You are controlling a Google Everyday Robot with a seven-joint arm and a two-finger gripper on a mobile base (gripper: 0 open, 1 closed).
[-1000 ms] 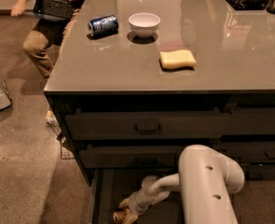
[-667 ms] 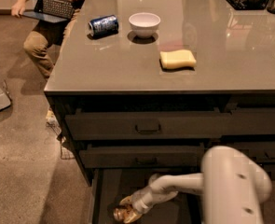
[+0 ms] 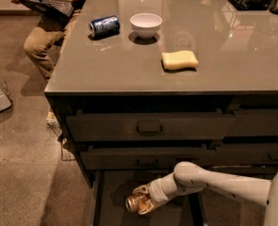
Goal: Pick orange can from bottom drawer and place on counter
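1. Speckled brown floor [image 3: 20, 173]: left of the gripper [image 3: 142, 200].
2. One orange can [image 3: 133, 203]: cylindrical, silver end leftward, clamped by the gripper, held up above the open bottom drawer [image 3: 111, 197].
3. Three dark stacked drawers [image 3: 150, 126]; two closed ones directly above the gripper.
4. One glossy grey-brown counter [image 3: 129, 69], well above the gripper: one blue can [image 3: 104, 26], one round white bowl [image 3: 146, 24], one soft yellow sponge [image 3: 179, 60].

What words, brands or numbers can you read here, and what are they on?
No text here can be read.
On the blue can on the counter: white marks, not legible.
On the orange can, gripped by the gripper above the bottom drawer: a mottled label, no words to make out.
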